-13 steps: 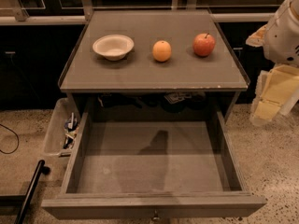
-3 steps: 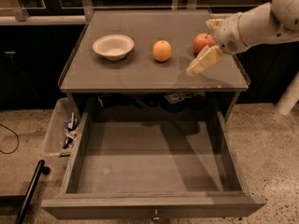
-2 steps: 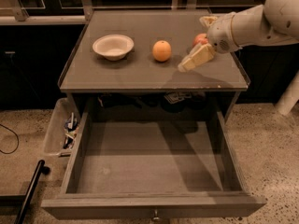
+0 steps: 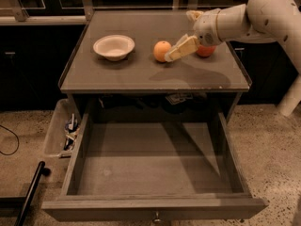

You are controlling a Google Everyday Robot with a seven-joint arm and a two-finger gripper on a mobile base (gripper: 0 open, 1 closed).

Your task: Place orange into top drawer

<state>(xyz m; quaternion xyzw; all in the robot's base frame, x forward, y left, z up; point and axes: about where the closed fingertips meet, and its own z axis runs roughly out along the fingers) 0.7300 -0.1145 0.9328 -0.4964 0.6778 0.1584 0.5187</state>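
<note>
The orange [image 4: 161, 50] sits on the grey cabinet top [image 4: 141, 74], right of centre. The gripper [image 4: 175, 52] reaches in from the right on a white arm, and its cream fingertips are right beside the orange's right side, well above the surface. The top drawer [image 4: 150, 164] is pulled fully open below the cabinet top, and its grey floor is bare. The arm partly hides a red apple [image 4: 206, 51] behind the gripper.
A white bowl [image 4: 114, 46] stands on the left of the cabinet top. A clear plastic bin [image 4: 59, 133] of clutter stands on the floor left of the drawer. A black pole [image 4: 29, 192] leans at lower left. The floor is speckled.
The arm has swung left across the cabinet top, past the apple, bringing the gripper up beside the orange. The orange, bowl and drawer have not moved.
</note>
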